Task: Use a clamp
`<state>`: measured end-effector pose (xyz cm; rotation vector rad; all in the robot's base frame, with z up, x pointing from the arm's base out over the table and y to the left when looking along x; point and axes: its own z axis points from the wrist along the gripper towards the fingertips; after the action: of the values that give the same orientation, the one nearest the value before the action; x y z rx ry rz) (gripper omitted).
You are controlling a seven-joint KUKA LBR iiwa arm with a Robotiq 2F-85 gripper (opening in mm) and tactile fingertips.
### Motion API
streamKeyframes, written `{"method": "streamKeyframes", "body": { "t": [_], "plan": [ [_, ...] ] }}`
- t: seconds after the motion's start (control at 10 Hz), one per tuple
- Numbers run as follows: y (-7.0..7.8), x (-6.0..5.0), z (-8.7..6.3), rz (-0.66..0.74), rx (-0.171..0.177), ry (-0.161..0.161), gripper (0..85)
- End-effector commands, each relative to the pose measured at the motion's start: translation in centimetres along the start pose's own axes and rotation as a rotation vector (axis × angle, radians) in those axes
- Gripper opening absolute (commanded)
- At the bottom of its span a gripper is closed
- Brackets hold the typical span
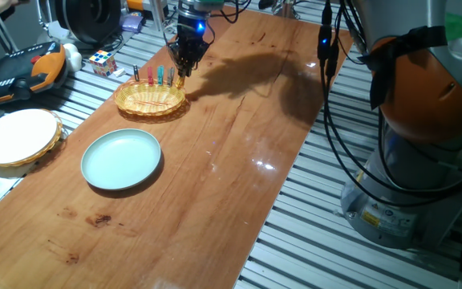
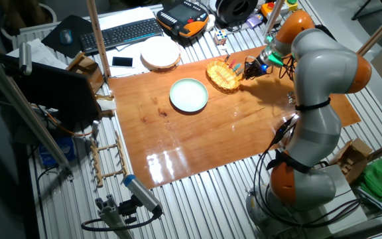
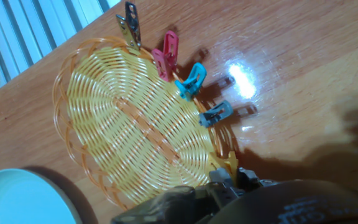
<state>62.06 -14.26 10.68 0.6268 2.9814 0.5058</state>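
Observation:
The yellow clamp (image 3: 229, 162) sits on the right end of the far rim of the wicker basket (image 3: 123, 124), last in a row after a dark peg (image 3: 129, 23), a red peg (image 3: 166, 55), a cyan peg (image 3: 191, 79) and a blue peg (image 3: 216, 114). My gripper (image 3: 232, 179) is right at the clamp, with its fingers closed around the clamp's tail. In one fixed view the gripper (image 1: 183, 74) points down at the basket's right rim (image 1: 175, 100), with the yellow clamp (image 1: 180, 81) at its tips. The other fixed view shows the gripper (image 2: 247, 70) beside the basket (image 2: 221, 75).
A pale green plate (image 1: 121, 160) lies in front of the basket. A white round lid in a wicker holder (image 1: 18, 138) sits at the left edge. A Rubik's cube (image 1: 103, 61) and an orange-black pendant (image 1: 22, 71) lie behind it. The arm's base (image 1: 423, 120) stands on the right.

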Motion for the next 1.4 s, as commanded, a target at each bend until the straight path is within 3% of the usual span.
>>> {"method": "streamKeyframes", "body": {
  "t": [0.0,0.3,0.6,0.7,1.2,1.3],
  "plan": [
    [0.2,0.1,-0.5,0.001,0.008,-0.001,0.7],
    [2.2,0.9,-2.5,0.007,0.053,-0.001,0.7],
    [5.1,1.8,-3.4,0.012,0.112,-0.001,0.7],
    [6.1,2.0,-3.3,0.011,0.130,-0.002,0.7],
    [10.4,4.2,-1.9,-0.019,0.137,0.018,0.7],
    [11.3,4.8,-1.5,-0.036,0.168,0.017,0.7]
  ]
}}
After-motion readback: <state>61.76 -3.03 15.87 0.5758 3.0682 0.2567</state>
